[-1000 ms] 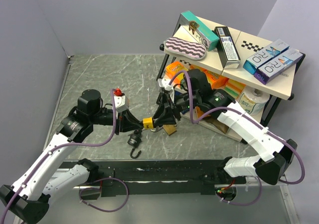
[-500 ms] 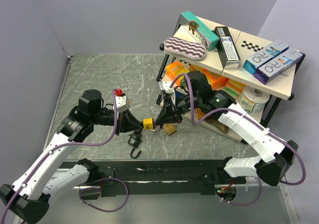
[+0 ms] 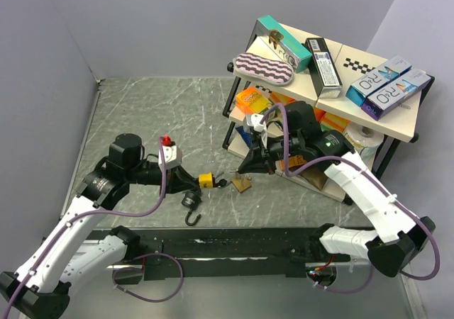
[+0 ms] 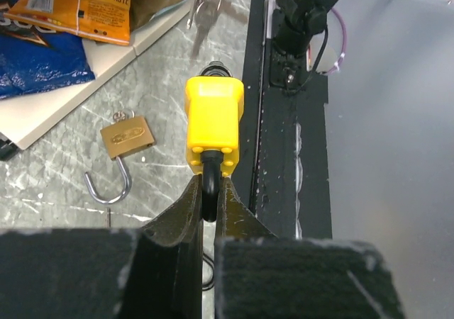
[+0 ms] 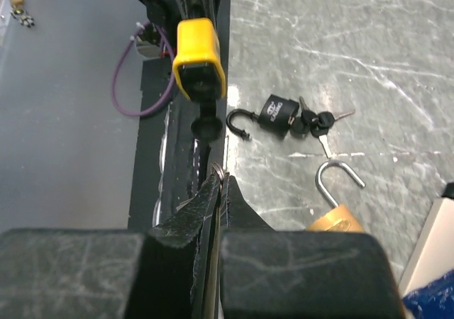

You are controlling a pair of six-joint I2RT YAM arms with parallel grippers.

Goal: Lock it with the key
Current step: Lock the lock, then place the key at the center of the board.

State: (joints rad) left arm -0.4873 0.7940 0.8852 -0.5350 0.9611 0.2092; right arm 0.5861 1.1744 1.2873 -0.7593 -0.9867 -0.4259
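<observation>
We've got the yellow padlock up near the front edge of the table, its shackle pinched in our closed left gripper. Our right gripper is clamped on the key ring. Pull crooked and the key jams or slips.

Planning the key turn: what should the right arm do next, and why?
Probably regrip: the right gripper is shut on only the thin key ring, short of the black key head at the yellow padlock, which the left gripper holds by its shackle.
</observation>
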